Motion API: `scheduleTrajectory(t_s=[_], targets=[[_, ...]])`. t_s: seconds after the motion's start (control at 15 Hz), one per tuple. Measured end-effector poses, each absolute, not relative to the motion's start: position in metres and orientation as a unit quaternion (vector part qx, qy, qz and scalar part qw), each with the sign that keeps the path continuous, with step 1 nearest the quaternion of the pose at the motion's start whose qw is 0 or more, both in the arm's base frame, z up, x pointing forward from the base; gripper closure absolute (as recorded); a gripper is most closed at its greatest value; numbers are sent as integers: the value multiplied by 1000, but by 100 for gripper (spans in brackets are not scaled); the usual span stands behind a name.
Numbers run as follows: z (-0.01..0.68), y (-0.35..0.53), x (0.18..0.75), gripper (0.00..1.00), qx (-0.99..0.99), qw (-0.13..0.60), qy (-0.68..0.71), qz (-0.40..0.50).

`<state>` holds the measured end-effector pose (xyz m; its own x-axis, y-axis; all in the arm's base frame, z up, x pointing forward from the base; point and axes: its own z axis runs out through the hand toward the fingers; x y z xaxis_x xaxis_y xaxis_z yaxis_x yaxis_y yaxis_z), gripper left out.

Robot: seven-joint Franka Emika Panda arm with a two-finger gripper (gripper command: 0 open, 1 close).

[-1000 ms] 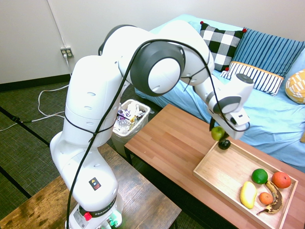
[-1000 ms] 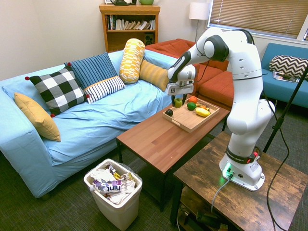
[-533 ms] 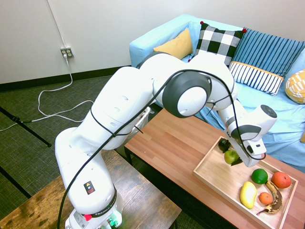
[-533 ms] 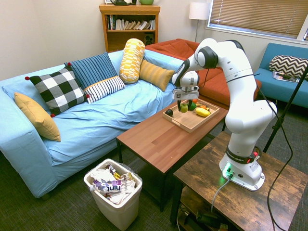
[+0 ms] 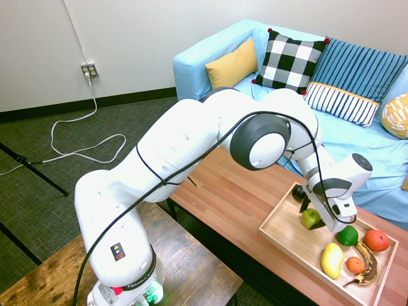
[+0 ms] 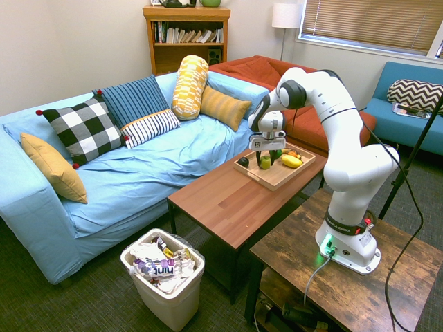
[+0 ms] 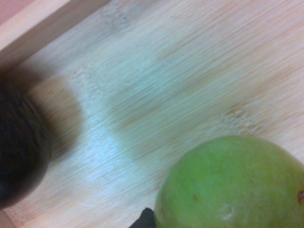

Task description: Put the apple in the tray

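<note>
Yellow-green, the apple point(image 5: 310, 218) is held between the closed jaws point(image 5: 317, 220), low over the tray point(image 5: 288, 234), an avocado point(image 5: 299, 193) just beside. Placing is judged under way; release is called for next.

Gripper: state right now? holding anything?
Gripper: shut on the apple, low over the tray.
</note>
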<state>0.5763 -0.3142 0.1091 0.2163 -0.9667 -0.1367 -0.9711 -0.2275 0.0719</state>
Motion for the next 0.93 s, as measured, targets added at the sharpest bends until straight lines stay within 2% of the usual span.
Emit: scheduleTrajectory(t_s=[0.07, 0.67, 0.93], targets=[[109, -314, 577, 0, -781, 15, 619, 78], [112, -314, 579, 0, -794, 18, 603, 77], [154, -321, 584, 0, -798, 26, 600, 50]])
